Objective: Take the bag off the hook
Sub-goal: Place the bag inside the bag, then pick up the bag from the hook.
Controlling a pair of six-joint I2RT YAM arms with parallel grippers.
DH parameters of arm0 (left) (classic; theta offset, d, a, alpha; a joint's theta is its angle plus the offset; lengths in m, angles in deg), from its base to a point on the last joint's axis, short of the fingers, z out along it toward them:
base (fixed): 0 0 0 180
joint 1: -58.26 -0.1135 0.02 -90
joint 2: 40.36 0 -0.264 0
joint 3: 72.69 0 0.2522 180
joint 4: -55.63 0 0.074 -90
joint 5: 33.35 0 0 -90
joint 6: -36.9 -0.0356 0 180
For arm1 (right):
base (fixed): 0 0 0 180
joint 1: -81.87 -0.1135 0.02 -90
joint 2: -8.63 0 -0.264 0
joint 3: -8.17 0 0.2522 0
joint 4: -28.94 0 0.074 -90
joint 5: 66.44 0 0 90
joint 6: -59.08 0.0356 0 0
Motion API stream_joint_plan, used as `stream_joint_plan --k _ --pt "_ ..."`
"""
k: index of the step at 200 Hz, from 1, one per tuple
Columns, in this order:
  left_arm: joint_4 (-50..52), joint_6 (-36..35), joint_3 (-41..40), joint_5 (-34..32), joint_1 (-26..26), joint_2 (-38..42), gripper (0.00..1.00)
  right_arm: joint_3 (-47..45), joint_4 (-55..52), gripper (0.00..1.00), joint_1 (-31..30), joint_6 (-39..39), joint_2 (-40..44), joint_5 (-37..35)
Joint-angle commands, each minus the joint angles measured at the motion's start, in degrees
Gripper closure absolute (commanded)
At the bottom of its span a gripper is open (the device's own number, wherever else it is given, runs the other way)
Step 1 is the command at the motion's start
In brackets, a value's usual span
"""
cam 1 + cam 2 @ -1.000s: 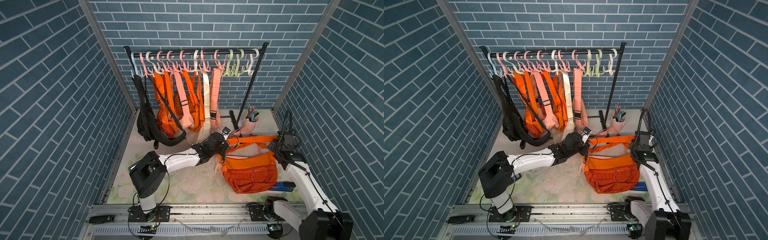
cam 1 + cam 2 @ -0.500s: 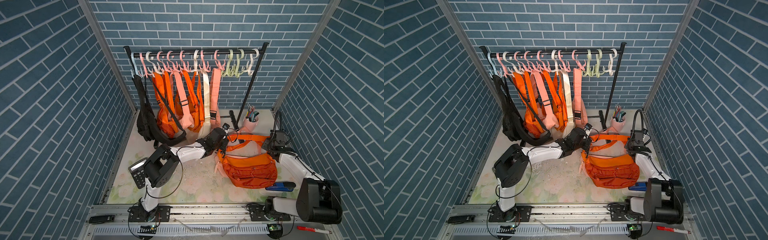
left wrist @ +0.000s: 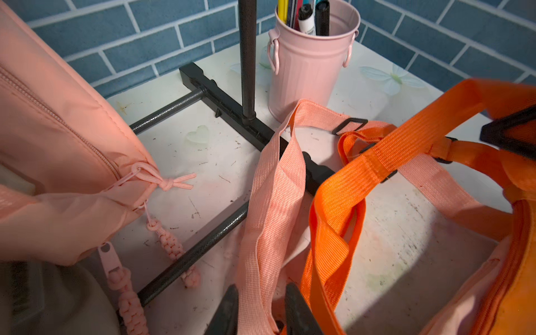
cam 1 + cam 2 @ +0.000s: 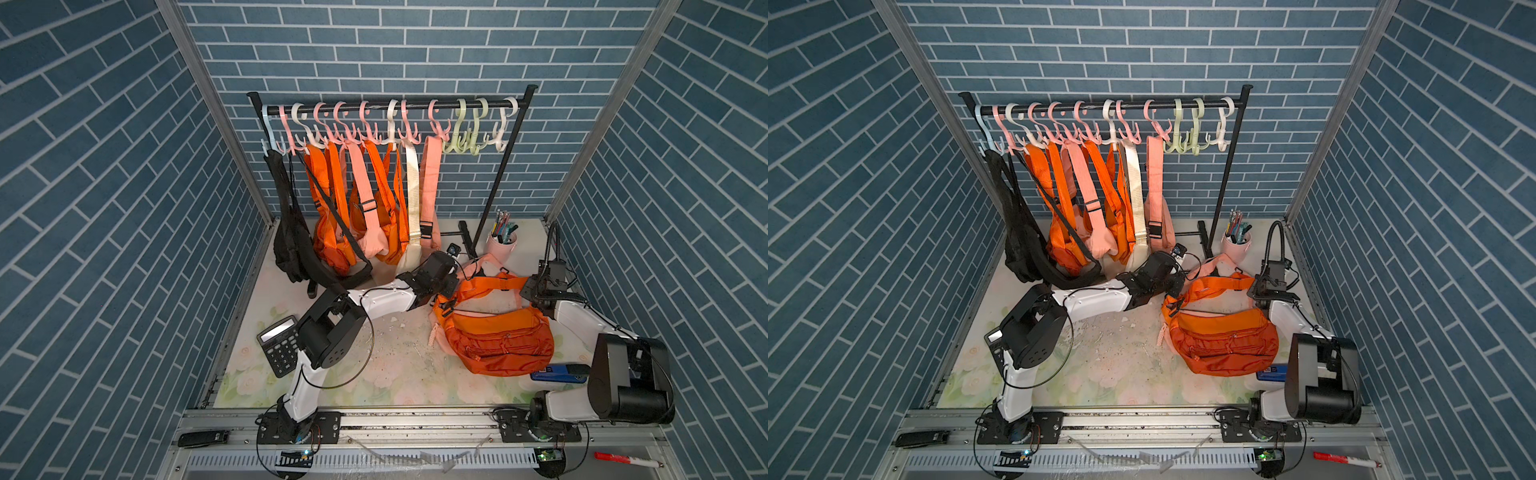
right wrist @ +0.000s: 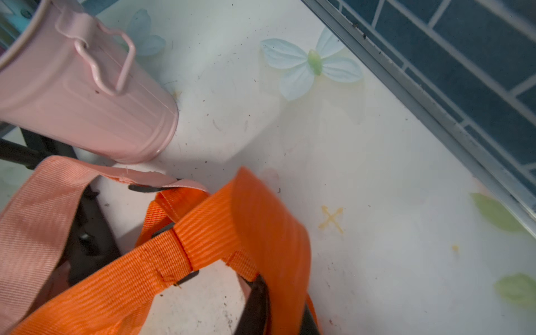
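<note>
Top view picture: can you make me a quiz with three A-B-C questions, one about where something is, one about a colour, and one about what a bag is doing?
1. The pen bucket stands
A. beside the rack post
B. at the front edge
C. on a shelf

2. The pen bucket is
A. green
B. pink
C. black

3. The orange bag nearest the bucket is
A. hanging on the rack
B. lying on the table
C. lifted in the air

Answers:
1 A, it sits right by the post's foot.
2 B, its wall is pale pink.
3 B, its body rests flat, off the rack.
</note>
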Motion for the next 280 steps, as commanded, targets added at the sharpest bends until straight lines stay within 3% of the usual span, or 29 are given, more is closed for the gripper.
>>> stream_joint_plan --k 1,33,76,92,138,208,246,280 --pt "2.0 0.4 1.2 0.0 -0.6 1.1 0.63 1.6 0.0 0.61 0.4 -1.3 0.4 2.3" --pt "1.8 -0.1 -0.9 -1.0 -0.6 5.6 0.53 2.5 -2.6 0.39 0.5 -1.6 2.6 2.5" --pt "1.5 -0.2 -4.8 -2.7 -0.6 13.9 0.42 2.9 -5.7 0.28 0.7 -2.6 7.6 2.4" --pt "1.5 0.0 -6.4 -3.0 -0.6 17.4 0.37 3.3 -7.3 0.16 0.7 -2.8 10.0 2.4" --pt "3.0 -0.1 -10.7 -4.0 -0.6 27.8 0.28 5.2 -12.5 0.16 0.7 -4.0 17.8 3.7" --pt "12.3 -5.0 -15.0 -7.6 -0.6 41.7 0.26 5.6 -13.6 0.21 -0.5 -4.7 27.9 9.8" --pt "19.7 -8.6 -15.8 -9.5 -0.6 47.9 0.26 7.1 -14.0 0.21 -4.3 -5.5 29.6 10.5" --pt "25.3 -12.8 -16.3 -11.1 -0.6 52.5 0.25 10.5 -15.0 0.21 -11.6 -6.5 25.3 7.6"
